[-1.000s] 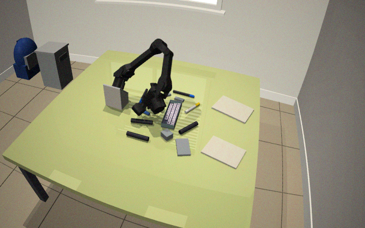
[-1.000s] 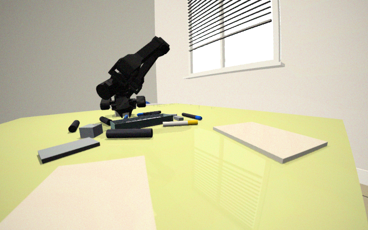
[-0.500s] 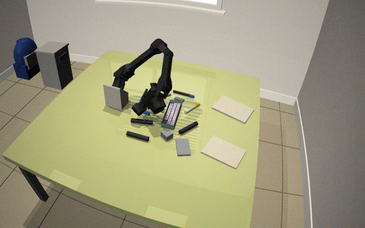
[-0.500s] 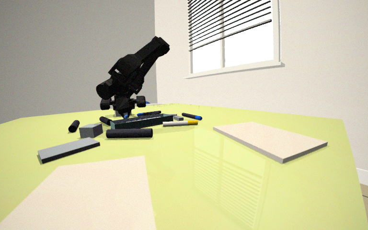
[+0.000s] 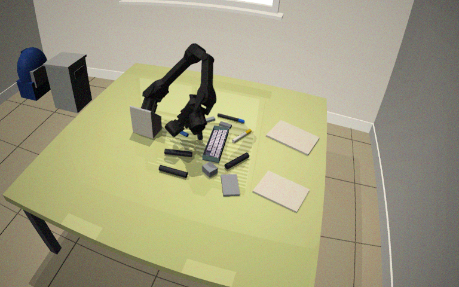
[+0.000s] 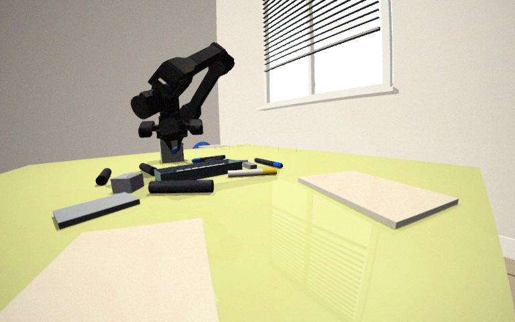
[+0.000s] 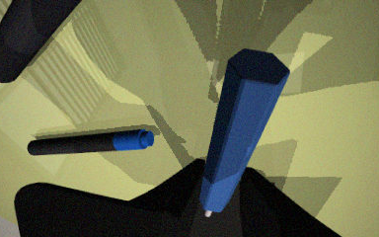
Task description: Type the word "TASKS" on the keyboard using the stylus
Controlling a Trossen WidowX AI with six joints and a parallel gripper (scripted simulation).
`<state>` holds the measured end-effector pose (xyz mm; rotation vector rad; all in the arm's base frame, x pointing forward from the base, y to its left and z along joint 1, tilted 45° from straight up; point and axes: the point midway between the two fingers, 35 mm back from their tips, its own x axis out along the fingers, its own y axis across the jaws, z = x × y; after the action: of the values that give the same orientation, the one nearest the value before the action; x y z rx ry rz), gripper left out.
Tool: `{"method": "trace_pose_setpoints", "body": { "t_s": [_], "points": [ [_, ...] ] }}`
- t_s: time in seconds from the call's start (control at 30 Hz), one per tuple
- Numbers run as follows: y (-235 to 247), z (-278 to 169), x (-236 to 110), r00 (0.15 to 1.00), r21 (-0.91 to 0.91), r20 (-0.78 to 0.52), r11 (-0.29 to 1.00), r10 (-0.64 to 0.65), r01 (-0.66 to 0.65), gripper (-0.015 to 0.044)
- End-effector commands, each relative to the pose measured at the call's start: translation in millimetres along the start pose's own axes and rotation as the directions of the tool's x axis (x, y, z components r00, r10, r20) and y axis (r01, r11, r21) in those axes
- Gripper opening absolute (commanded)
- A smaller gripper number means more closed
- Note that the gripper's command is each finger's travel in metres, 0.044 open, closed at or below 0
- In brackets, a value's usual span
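- Top view: arm (image 5: 203,70) bends down over the green tabletop (image 5: 82,170). Claw (image 5: 199,136) points down just left of the keyboard (image 5: 216,143), above the surface. A blue stylus (image 5: 184,133) end shows beside the claw, on the side away from the keyboard. Three black cylinders (image 5: 178,152) lie around the keyboard, plus a grey block (image 5: 209,169), a grey slab (image 5: 230,185), a yellow-capped marker (image 5: 242,136) and a blue-capped pen (image 5: 230,118). Two beige pads (image 5: 292,136) sit well to the right. A grey upright panel (image 5: 143,122) stands by the arm's base.
- Exterior view: claw (image 6: 171,148) hangs above the tabletop (image 6: 332,259) behind the keyboard (image 6: 196,169), apart from it. A blue stub of the stylus (image 6: 174,150) shows at the claw. Cylinder (image 6: 180,186) lies in front of the keyboard; marker (image 6: 252,172) just to its right.
- Wrist view: claw (image 7: 216,202) is pinching the blue hexagonal stylus (image 7: 243,123) near its small pale tip; the long blue body sticks up toward the camera, off the tabletop (image 7: 335,123). The fingers press in on both sides. A black pen with a blue cap (image 7: 90,143) lies flat on the tabletop to the left, apart from the stylus.
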<state>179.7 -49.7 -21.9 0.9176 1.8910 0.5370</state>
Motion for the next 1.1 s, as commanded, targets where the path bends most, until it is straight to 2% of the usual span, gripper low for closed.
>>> {"method": "trace_pose_setpoints", "body": {
  "t_s": [0.0,0.23,0.5,0.77,1.07],
  "points": [
    [-1.5,2.1,0.9,1.000,0.005,0.014,1.000,-0.015,0.015,0.0000],
    [-15.3,22.4,3.0,0.974,0.069,0.166,0.987,-0.155,0.146,0.0000],
    [-24.6,47.9,-4.4,0.891,0.162,0.355,0.957,-0.283,0.240,0.0000],
    [-24.9,72.8,-21.3,0.756,0.249,0.548,0.933,-0.357,0.261,0.0000],
    [-12.8,95.4,-48.9,0.557,0.307,0.744,0.929,-0.369,0.205,0.0000]
  ]
}}
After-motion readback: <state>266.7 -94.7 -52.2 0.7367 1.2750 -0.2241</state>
